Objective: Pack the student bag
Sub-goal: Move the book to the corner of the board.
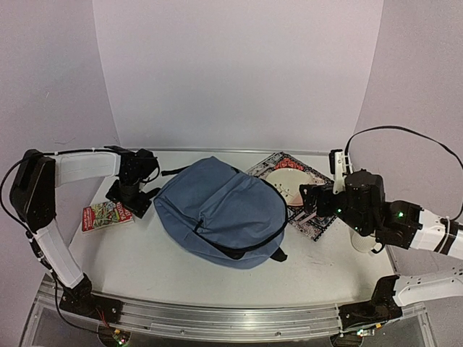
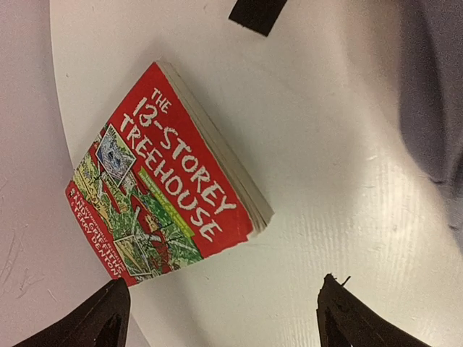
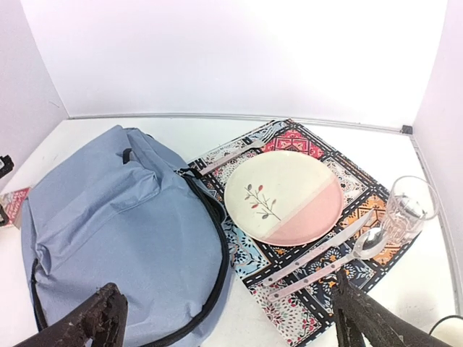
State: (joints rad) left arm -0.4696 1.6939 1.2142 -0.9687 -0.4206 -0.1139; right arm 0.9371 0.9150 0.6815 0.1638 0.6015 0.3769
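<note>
White counter (image 1: 145, 260), lilac walls. Student bag (image 1: 217, 210) lies flat at centre. Left hand (image 2: 221, 311) hovers spread over red book (image 2: 163, 181), probably to grab it. Right hand (image 3: 228, 311) spread, empty, right of bag.

Grey-blue student bag (image 1: 221, 210) flat at table centre, black zipper lines

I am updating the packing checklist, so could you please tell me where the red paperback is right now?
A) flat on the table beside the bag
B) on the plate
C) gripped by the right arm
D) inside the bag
A: the red paperback lies flat on the table, apart from the student bag, and the open left gripper holds nothing.
</note>
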